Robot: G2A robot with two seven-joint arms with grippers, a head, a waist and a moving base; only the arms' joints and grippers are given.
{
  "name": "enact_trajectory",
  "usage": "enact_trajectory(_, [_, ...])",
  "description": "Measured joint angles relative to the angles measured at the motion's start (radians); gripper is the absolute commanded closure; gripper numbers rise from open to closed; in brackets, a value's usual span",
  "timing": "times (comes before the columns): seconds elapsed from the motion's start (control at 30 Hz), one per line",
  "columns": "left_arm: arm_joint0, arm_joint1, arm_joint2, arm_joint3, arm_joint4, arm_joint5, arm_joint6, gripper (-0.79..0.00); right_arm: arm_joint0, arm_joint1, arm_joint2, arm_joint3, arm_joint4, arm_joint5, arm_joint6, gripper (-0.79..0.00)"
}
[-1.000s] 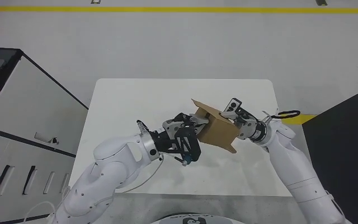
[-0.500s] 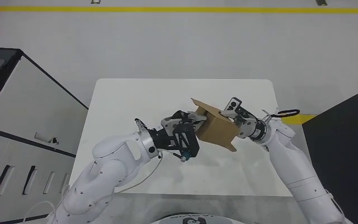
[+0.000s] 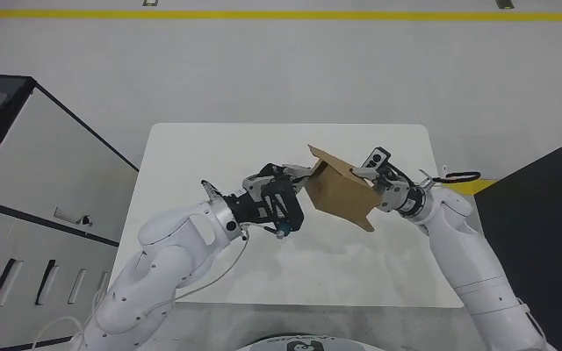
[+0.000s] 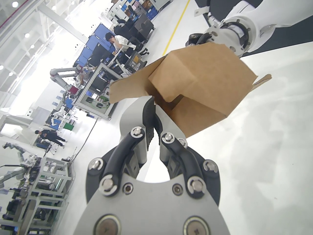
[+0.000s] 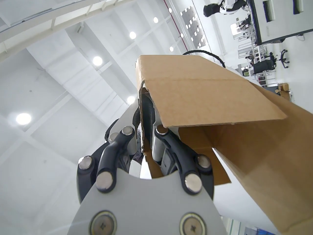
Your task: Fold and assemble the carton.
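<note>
**Carton pinched on the right, closed left fingertips at its open end**

The right gripper (image 5: 146, 113) is clamped on a wall edge of the carton (image 5: 207, 99), with cardboard running down between its two pads. In the top view this gripper (image 3: 373, 180) sits at the carton's 2 o'clock. The brown carton (image 3: 342, 195) hangs tilted, apparently clear of the white table (image 3: 219, 158), out toward 3 o'clock from the table's middle.

At the carton's 9 o'clock is the left gripper (image 3: 299, 184). In its own wrist view the left gripper (image 4: 152, 103) has its pads pressed together with nothing between them, and its tips are at the mouth of the carton (image 4: 203, 79).

The step in hand looks like tucking an end flap. A loose flap (image 4: 127, 91) stands out at the carton's 11 o'clock in the top view. To fold it cleanly, the closed left tips should press near the crease line and sweep inward. The right grip has to hold firm so the body does not twist or collapse.

I cannot tell whether the left tips actually touch the cardboard. The inside of the carton, its far end and the flaps under the right gripper are hidden.
</note>
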Motion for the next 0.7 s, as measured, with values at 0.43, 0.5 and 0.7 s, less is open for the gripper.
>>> enact_trajectory(0.43, [0.035,0.006,-0.065,-0.020,-0.012,0.009,0.009,0.000,-0.016,0.015,0.056,-0.050,-0.121,-0.072,0.008,0.000])
enact_trajectory(0.5, [0.037,0.006,-0.068,-0.021,-0.012,0.017,0.013,0.000,-0.018,0.015,0.056,-0.058,-0.130,-0.079,-0.002,0.000])
enact_trajectory(0.7, [0.052,0.009,-0.118,-0.038,-0.021,0.023,0.026,0.000,-0.036,0.023,0.083,-0.099,-0.218,-0.137,-0.033,0.000])
